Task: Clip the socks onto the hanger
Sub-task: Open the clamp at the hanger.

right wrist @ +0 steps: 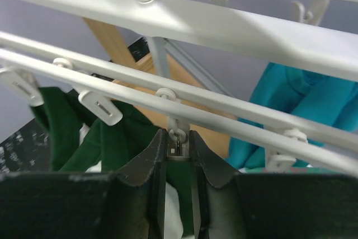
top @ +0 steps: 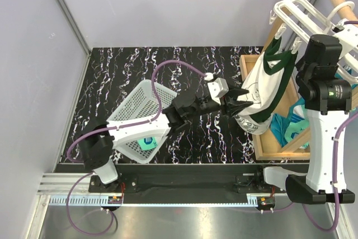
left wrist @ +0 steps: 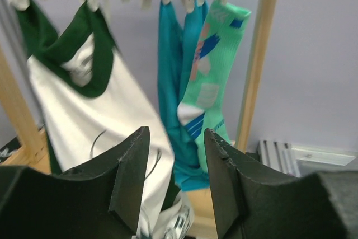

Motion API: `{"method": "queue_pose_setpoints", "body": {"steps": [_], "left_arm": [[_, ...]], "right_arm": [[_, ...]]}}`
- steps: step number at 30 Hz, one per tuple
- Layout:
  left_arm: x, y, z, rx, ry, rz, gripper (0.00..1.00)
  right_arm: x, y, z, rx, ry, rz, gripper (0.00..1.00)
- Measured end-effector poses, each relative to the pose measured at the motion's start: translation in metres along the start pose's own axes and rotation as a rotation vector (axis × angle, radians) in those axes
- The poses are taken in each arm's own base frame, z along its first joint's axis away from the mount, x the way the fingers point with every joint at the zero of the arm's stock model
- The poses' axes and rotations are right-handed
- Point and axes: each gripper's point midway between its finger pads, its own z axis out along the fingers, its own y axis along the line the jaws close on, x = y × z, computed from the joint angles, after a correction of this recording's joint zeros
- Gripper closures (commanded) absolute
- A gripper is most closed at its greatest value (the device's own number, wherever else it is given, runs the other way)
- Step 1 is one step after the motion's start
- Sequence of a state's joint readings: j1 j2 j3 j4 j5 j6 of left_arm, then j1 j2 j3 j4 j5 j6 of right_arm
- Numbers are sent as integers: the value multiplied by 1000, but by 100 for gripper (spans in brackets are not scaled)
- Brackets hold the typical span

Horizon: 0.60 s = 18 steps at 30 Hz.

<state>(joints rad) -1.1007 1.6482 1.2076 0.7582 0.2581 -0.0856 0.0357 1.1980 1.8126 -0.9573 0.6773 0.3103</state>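
My L gripper (left wrist: 174, 138) is spread, empty, facing a hung white shirt (left wrist: 215, 65) by the desk (top: 168, 71) right edge; R gripper (right wrist: 178, 138) pinches a hanger (right wrist: 235, 29) clip (right wrist: 175, 148).

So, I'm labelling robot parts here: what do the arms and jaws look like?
The left arm and right arm have white links, black joints and black bases. A purple cable loops along the left one; a green marking shows on a right-arm joint. The jaws are matte black and wedge-shaped.
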Motion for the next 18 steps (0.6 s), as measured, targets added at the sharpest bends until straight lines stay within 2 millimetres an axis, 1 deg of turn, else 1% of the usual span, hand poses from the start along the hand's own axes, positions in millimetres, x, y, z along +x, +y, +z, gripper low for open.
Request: {"method": "queue_pose_setpoints", "body": {"steps": [4,7,9,12,14,17,18], "left_arm": [[-23,-15,26,116,-80,-16,49],[-31,-23,45,191,-146,-17,47],[-28,-26,58,230,-175,-26,37],[-15,-24,80,261,-207,-64,40],[-5,-20,95,278,-227,-104,44],[6,-13,114,290,-245,-164,48],[9,-10,117,289,-247,-183,48]], "right_arm": [[1,11,-13,-89,45,43,96],[3,16,-22,-142,80,60,95],[4,18,-27,-164,96,67,95],[6,21,-35,-203,114,79,95],[6,23,-40,-233,120,87,94],[7,25,-49,-274,129,93,93],[8,25,-51,-281,129,93,94]]}}
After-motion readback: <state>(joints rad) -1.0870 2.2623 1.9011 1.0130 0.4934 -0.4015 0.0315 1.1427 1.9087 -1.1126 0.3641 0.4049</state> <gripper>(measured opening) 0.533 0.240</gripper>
